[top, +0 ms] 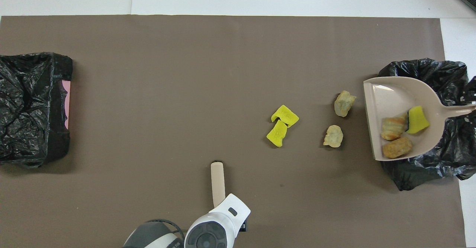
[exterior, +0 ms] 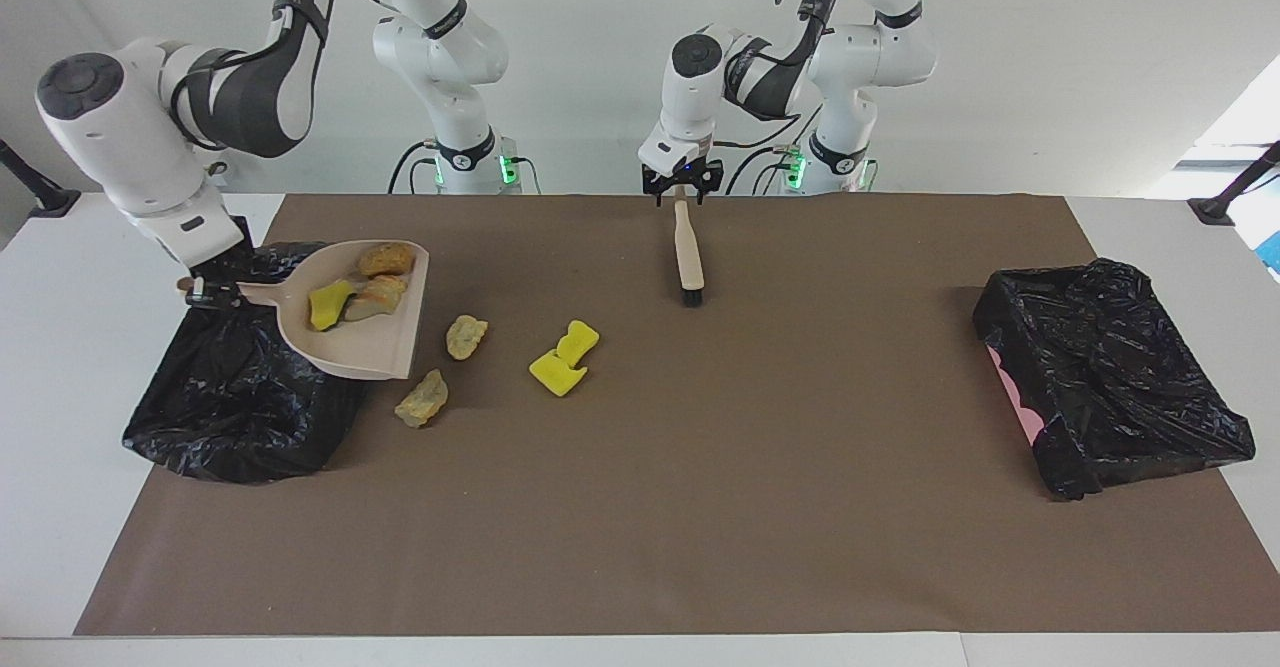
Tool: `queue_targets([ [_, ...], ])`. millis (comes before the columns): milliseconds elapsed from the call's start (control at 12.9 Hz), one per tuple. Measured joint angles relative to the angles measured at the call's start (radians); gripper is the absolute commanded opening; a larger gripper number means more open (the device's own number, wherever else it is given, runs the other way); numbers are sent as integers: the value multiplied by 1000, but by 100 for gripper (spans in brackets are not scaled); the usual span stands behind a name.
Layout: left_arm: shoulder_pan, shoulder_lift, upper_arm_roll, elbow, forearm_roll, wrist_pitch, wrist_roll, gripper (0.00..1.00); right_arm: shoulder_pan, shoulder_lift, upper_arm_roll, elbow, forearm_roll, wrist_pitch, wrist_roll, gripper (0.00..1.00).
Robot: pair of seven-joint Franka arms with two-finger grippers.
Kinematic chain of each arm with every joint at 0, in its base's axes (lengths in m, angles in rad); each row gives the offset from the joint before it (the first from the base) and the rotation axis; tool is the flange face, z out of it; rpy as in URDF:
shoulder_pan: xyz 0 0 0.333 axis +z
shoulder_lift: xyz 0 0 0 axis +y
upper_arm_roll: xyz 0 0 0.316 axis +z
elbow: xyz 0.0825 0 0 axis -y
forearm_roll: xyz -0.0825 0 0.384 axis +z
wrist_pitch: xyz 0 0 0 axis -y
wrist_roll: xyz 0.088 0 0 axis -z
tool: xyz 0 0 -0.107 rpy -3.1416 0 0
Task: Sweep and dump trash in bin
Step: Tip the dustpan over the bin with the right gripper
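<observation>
My right gripper is shut on the handle of the beige dustpan, which it holds over the edge of the black-lined bin at the right arm's end. In the pan lie three pieces of trash: a brown lump, a tan lump and a yellow chunk. On the mat beside the pan lie two tan lumps and two touching yellow chunks. My left gripper stands open just over the handle end of the beige brush, which lies on the mat.
A second black-lined bin sits at the left arm's end of the brown mat. White table borders the mat at both ends.
</observation>
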Motion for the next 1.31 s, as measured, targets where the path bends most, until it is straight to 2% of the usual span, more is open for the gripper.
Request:
queue_targets([
  [155,0,57,88,76,136,-15,24,100,-51,0,-1,7,-56,27,-53,0],
  [387,-1,189,229,261,339,-82,67,100,-92,0,-1,7,-121,97,-95,0],
  [619,-3,273,375,421,435,-111,211,100,-107,4,-1,4,-247,183,-92,0],
  [773,-9,277,487,500,442,-166,361,100,-106,5,0,-5,-366,217,-44,0],
  [1006,-16,270,642,648,442,-337,569,100,-89,0,5,-36,-528,219,93,0],
  [1315,-21,228,774,787,442,-526,740,100,-76,-57,10,-112,-673,219,245,0],
])
